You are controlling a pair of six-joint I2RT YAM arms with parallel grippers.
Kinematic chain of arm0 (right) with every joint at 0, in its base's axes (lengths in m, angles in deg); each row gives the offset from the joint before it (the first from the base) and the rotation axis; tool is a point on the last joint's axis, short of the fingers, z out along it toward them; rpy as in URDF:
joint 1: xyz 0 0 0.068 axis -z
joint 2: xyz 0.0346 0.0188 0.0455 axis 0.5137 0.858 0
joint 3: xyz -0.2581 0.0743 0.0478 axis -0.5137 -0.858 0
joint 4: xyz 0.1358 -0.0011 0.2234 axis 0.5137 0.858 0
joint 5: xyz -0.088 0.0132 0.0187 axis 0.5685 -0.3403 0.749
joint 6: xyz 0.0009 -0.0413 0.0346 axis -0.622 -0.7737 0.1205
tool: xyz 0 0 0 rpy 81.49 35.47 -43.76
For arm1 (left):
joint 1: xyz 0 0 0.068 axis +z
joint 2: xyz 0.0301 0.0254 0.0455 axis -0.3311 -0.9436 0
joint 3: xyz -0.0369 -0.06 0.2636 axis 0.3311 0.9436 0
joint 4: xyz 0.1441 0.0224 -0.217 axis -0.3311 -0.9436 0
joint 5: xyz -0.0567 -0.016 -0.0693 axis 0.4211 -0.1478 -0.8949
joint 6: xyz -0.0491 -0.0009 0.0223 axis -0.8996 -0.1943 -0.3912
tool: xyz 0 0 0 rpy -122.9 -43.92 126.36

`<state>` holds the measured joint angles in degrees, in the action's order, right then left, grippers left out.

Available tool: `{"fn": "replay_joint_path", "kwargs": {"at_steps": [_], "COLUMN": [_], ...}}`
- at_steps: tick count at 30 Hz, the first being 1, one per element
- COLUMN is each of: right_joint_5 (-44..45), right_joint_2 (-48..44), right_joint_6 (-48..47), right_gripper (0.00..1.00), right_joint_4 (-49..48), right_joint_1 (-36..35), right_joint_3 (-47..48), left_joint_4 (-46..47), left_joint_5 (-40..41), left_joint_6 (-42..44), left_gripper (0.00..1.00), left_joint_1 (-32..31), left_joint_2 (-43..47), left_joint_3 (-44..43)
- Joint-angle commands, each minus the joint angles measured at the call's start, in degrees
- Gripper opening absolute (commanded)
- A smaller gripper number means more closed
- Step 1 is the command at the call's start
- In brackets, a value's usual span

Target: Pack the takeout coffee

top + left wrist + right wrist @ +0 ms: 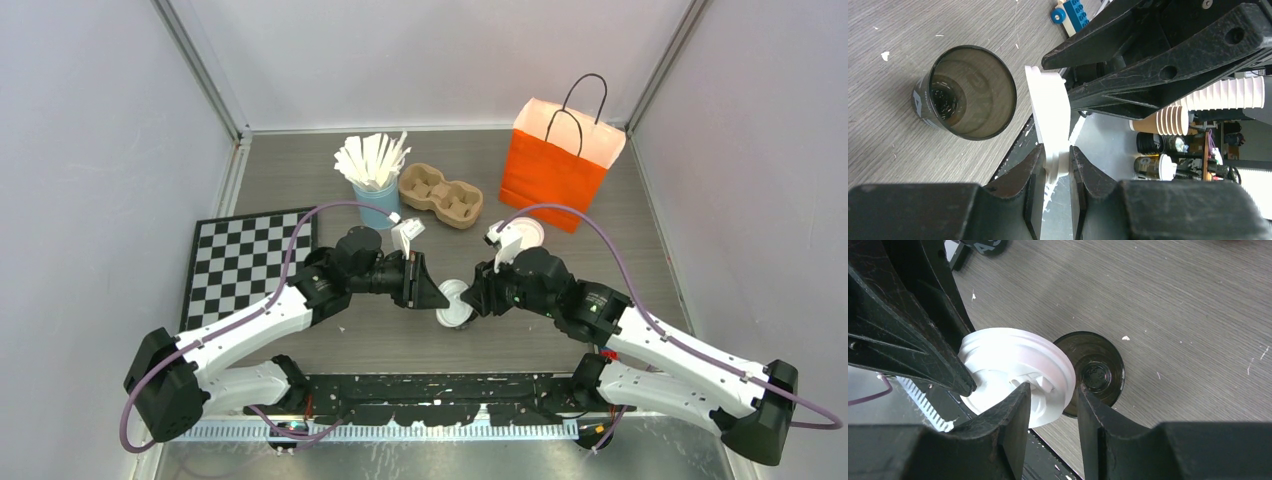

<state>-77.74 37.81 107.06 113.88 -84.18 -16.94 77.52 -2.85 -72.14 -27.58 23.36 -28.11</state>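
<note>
Left wrist view: our left gripper is clamped on the rim of a white lid, which it holds on edge. At nine o'clock of the lid we note a dark cup standing uncovered, its bottom glossy black. The right gripper straddles the same lid; we cannot tell whether it pinches. Top view, from the grippers outward: a second cup, lidded, at two o'clock; a light-blue cup holding white sticks at eleven; an orange bag at one.

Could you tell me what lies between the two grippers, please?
A white lid, clearest in the top view; the left gripper pinches its edge, and the right gripper straddles it.
</note>
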Motion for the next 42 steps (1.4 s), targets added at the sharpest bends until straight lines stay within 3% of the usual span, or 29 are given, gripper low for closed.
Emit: {"fn": "replay_joint_path", "kwargs": {"at_steps": [1,7,11,15,23,38,42], "right_joint_5": [-1.0,-0.3,0.1,1.7,7.2,11.2,9.6], "right_joint_2": [0.0,-1.3,-1.9,-2.2,0.9,13.8,17.5], "right_joint_6": [-1.5,-1.2,-0.1,1.0,5.0,8.4,7.3], "right_gripper": [0.42,0.21,0.17,0.16,0.16,0.18,0.18], "right_joint_4": [-3.1,-3.3,-3.3,-1.4,9.3,31.0,32.0], "right_joint_1": [0.2,0.3,0.3,0.3,0.3,0.4,0.6], "right_joint_3": [-0.8,-1.4,-1.3,-0.4,6.3,22.8,25.1], "left_joint_4": [2.6,1.8,0.9,-0.6,-8.8,-12.7,-11.7], "left_joint_5": [-2.0,-0.5,0.2,1.9,7.8,13.3,14.7], "left_joint_6": [0.9,1.2,1.7,2.2,8.2,10.8,11.6], "left_gripper": [0.23,0.27,0.3,0.37,0.71,0.88,1.0], "left_joint_1": [-0.1,-0.1,-0.1,-0.1,-0.1,-0.1,-0.1], "left_joint_2": [0.6,0.5,-0.2,-0.5,0.0,2.9,3.9], "left_joint_3": [0.4,0.5,0.1,-0.6,-4.4,-3.5,-2.5]}}
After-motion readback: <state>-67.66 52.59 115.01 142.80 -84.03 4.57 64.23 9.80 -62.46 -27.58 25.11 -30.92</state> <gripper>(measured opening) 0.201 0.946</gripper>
